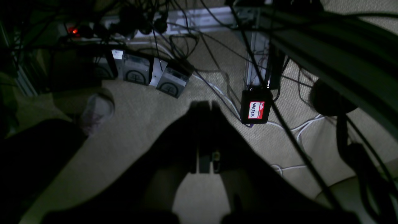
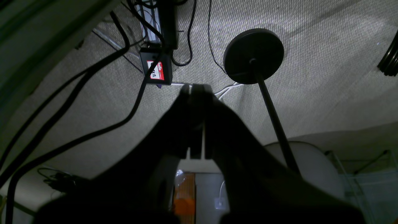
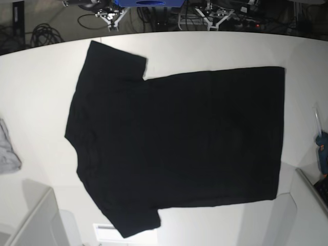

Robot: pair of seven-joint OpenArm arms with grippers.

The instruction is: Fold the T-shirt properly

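Note:
The T-shirt [image 3: 174, 143] lies spread flat on the white table [image 3: 41, 92] in the base view, plain black side up, collar to the left, hem to the right, one sleeve at the top left and one at the bottom left. Both arms appear at the top edge of the base view. The wrist views look down at a carpeted floor, and the T-shirt does not show in them. My left gripper [image 1: 205, 104] is shut with nothing between its fingers. My right gripper [image 2: 196, 87] is shut and empty too.
A small light grey cloth [image 3: 7, 154] lies at the table's left edge, and a teal and orange object [image 3: 322, 148] sits at its right edge. Below, cables, a black box with a red label [image 1: 255, 107] and a round black stand base [image 2: 253, 56] rest on the carpet.

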